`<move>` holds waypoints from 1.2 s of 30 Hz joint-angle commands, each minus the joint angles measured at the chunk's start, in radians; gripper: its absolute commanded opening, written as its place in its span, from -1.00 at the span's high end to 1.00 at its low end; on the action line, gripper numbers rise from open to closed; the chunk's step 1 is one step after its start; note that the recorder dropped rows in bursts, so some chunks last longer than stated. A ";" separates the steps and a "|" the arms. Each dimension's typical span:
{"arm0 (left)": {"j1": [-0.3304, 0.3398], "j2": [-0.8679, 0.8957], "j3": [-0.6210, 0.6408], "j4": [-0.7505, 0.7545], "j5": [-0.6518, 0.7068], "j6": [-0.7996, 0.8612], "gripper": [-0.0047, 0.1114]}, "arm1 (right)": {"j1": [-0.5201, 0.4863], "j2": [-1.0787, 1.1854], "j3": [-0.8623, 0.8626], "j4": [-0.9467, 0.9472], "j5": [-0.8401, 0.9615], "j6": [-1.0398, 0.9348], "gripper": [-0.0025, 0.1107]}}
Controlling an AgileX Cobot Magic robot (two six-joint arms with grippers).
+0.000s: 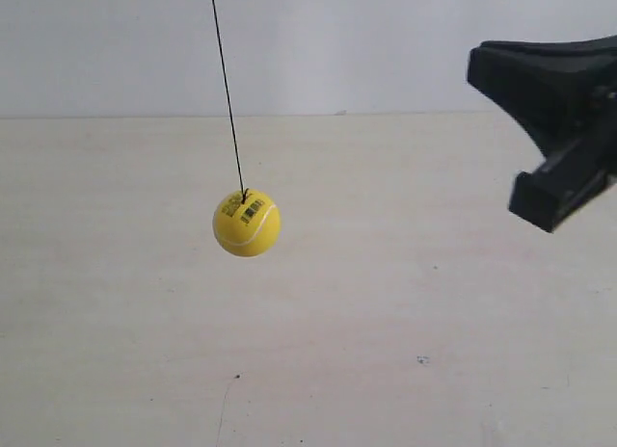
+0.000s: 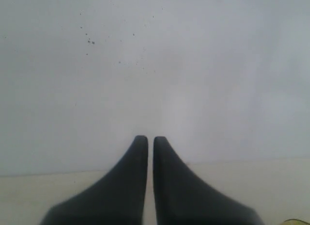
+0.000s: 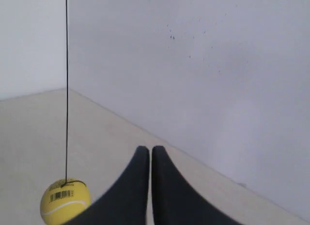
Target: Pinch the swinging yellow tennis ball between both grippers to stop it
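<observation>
The yellow tennis ball point(image 1: 247, 223) hangs from a thin black string point(image 1: 228, 91) above the pale tabletop, its barcode sticker and white seam facing the exterior camera. A black gripper point(image 1: 492, 71) reaches in from the exterior view's right edge, well apart from the ball. In the right wrist view the ball point(image 3: 64, 201) hangs off to one side of my right gripper point(image 3: 147, 148), whose fingers are shut on nothing. My left gripper point(image 2: 150, 137) is also shut and empty, facing the wall. A yellow sliver point(image 2: 298, 221) shows at that frame's corner.
A pale wooden tabletop point(image 1: 405, 351) runs under the ball to a plain white wall point(image 1: 386, 42) behind. The wall carries a few small dark specks point(image 2: 90, 40). The second arm does not show in the exterior view.
</observation>
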 commanded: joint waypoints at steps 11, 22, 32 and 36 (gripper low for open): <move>0.002 -0.478 0.024 0.181 0.380 -0.310 0.84 | -0.003 -0.492 0.193 0.092 0.155 0.057 0.96; 0.002 -0.840 0.024 0.321 0.656 -0.505 0.84 | -0.003 -0.717 0.193 0.092 0.334 0.141 0.96; 0.002 -0.947 0.024 0.328 0.687 -0.537 0.84 | -0.003 -0.780 0.193 0.092 0.394 0.156 0.96; 0.002 -0.947 0.024 0.328 0.679 -0.537 0.84 | -0.003 -0.780 0.193 0.092 0.394 0.164 0.96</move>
